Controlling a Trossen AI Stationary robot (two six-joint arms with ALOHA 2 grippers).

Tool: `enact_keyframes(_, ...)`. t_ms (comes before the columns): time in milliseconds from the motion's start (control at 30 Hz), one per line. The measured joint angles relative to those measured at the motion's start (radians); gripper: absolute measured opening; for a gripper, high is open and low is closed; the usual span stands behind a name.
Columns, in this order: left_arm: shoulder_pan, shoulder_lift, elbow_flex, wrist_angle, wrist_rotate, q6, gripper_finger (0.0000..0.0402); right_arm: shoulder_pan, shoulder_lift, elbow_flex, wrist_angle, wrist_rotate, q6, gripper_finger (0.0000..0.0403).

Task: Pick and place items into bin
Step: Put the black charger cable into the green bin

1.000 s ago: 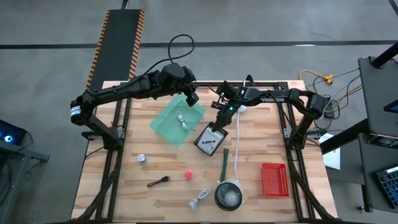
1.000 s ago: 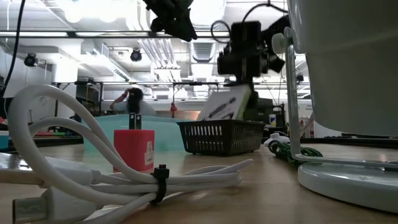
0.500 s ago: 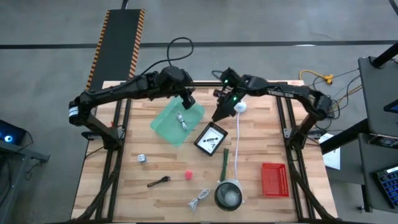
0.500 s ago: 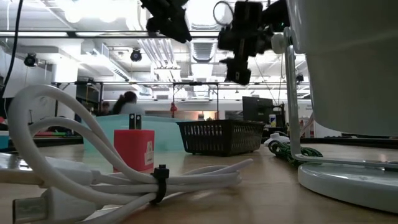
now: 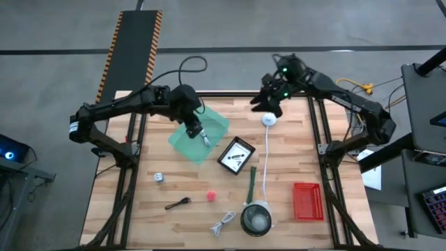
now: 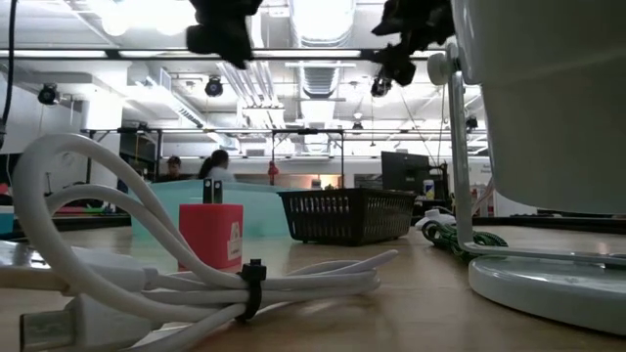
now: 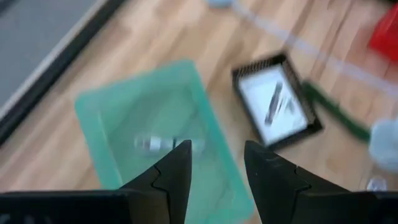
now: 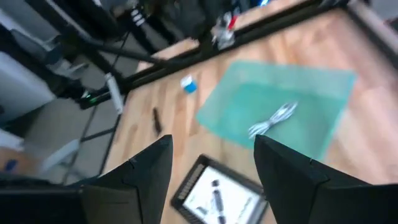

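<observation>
My left gripper [image 5: 196, 130] hovers open over the translucent green bin [image 5: 182, 143]. A coiled silver-white cable [image 7: 160, 144] lies inside the bin, below the fingers. My right gripper [image 5: 267, 102] is open, raised at the table's far edge above the round white puck [image 5: 268, 120]. A black tray with a white printed card [image 5: 236, 155] lies flat right of the bin. On the near half of the table lie the dark green stick [image 5: 251, 183], a pink-red piece [image 5: 211, 196], the brown spoon-like utensil [image 5: 178, 203], a second coiled cable [image 5: 223, 224] and a small white-and-blue cube [image 5: 159, 178].
The long white cord [image 5: 267, 160] runs from the puck toward the round grey bowl [image 5: 256, 219] at the near edge. A red basket [image 5: 306, 201] sits near the right edge. People move in the room beyond the table [image 6: 213, 166].
My right gripper has risen from the black tray and drawn back toward the far right, up over the puck; the tray now lies flat by the bin. My left gripper has moved from the bin's far corner toward the near edge, over the bin's middle.
</observation>
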Motion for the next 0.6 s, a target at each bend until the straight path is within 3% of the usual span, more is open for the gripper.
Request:
enact_keyframes(267,-0.104,0.0,-0.002,-0.206,0.079,-0.01,0.0129,-0.059,-0.081,0.05,0.006,0.229,-0.079,0.021)
enact_keyframes(400,-0.146,0.022,-0.003,-0.235,0.079,0.094,0.0133,-0.07,-0.106,0.056,0.04,0.351,-0.069,0.021)
enact_keyframes(600,-0.147,0.049,-0.004,-0.219,0.076,0.179,0.0184,-0.071,-0.116,0.058,0.063,0.411,-0.015,0.021)
